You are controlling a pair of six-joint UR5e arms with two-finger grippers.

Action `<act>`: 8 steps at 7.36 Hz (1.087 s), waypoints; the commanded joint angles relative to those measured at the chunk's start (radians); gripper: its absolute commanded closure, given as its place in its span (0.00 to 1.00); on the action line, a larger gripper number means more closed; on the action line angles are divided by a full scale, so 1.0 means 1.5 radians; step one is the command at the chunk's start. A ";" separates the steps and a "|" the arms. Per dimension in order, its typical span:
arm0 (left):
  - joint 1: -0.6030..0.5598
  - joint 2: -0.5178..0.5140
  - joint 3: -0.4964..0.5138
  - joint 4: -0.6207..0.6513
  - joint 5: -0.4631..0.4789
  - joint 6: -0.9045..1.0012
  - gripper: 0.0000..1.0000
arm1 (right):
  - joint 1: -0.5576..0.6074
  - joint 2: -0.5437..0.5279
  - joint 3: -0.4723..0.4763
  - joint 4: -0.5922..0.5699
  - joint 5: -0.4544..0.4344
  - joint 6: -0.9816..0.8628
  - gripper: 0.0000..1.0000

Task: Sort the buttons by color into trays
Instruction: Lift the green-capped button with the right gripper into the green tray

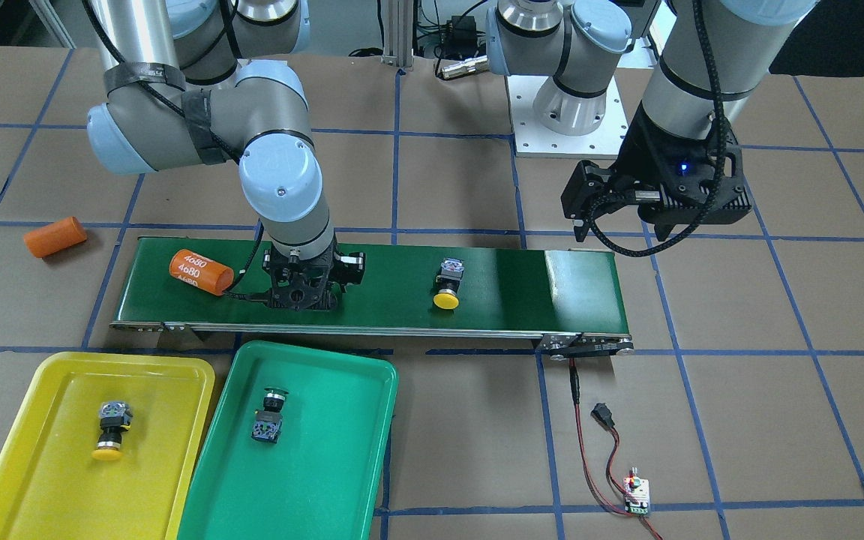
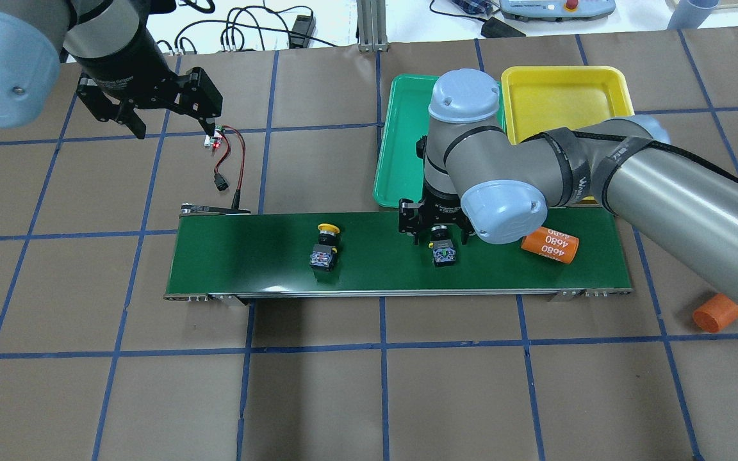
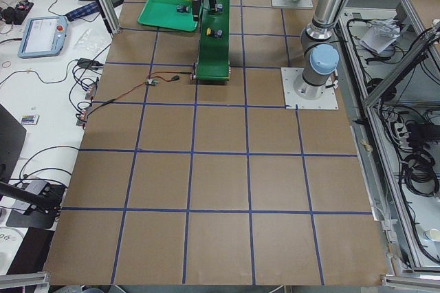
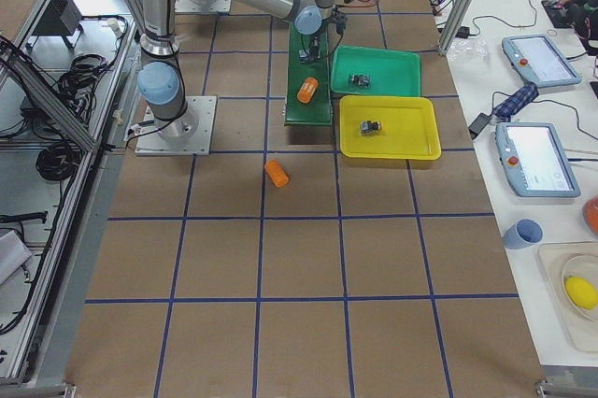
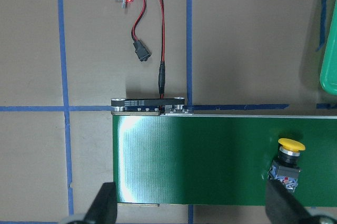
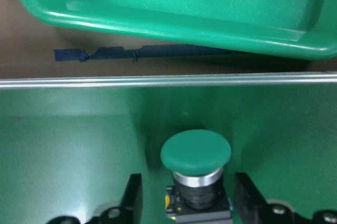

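My right gripper [image 1: 303, 289] is low on the conveyor belt [image 1: 522, 277]. Its open fingers straddle a green button [image 6: 196, 153] lying on the belt, also seen from overhead [image 2: 444, 255], with a gap still showing on one side. A yellow button [image 1: 447, 289] lies further along the belt. My left gripper [image 2: 170, 125] is open and empty, high above the belt's far end; the yellow button shows in its wrist view [image 5: 287, 161]. The yellow tray [image 1: 49, 480] holds a yellow button [image 1: 111, 429]. The green tray [image 1: 327, 465] holds a green button [image 1: 268, 416].
An orange cylinder [image 1: 202, 271] lies on the belt beside my right gripper, and another [image 1: 55, 236] lies on the table past the belt's end. A red-and-black wire with a small controller board [image 1: 636, 495] lies by the belt's other end.
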 commanded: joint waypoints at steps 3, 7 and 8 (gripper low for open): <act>0.000 -0.001 0.000 0.000 -0.001 0.001 0.00 | -0.009 -0.005 -0.018 -0.026 -0.050 -0.011 1.00; 0.000 -0.001 0.001 0.002 -0.001 0.001 0.00 | -0.037 0.079 -0.159 -0.077 -0.076 -0.012 1.00; 0.000 -0.001 0.000 0.002 -0.001 0.001 0.00 | -0.048 0.102 -0.187 -0.088 -0.073 -0.039 1.00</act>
